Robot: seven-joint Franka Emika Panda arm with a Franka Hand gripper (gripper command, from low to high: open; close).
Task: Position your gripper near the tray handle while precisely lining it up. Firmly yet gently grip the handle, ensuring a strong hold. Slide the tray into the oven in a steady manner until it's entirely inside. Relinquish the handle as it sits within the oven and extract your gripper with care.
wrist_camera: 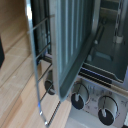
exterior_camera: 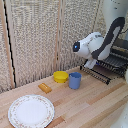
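The tray [exterior_camera: 102, 68] sticks out of the oven [exterior_camera: 119, 59] at the exterior view's right, partly pulled out over the table [exterior_camera: 90, 100]. Its thin handle [exterior_camera: 95, 74] runs along the front edge. In the wrist view the oven [wrist_camera: 95, 45] shows its slatted inside and round knobs [wrist_camera: 79, 98]. The gripper [exterior_camera: 89, 64] hangs just by the tray's front, and its fingers are apart.

On the wooden table, a blue cup [exterior_camera: 75, 80] stands next to a yellow bowl [exterior_camera: 61, 76]. Both look empty. A small orange block [exterior_camera: 45, 88] lies near. A round plate [exterior_camera: 31, 110] sits closer to the front. Woven panels [exterior_camera: 35, 35] stand behind.
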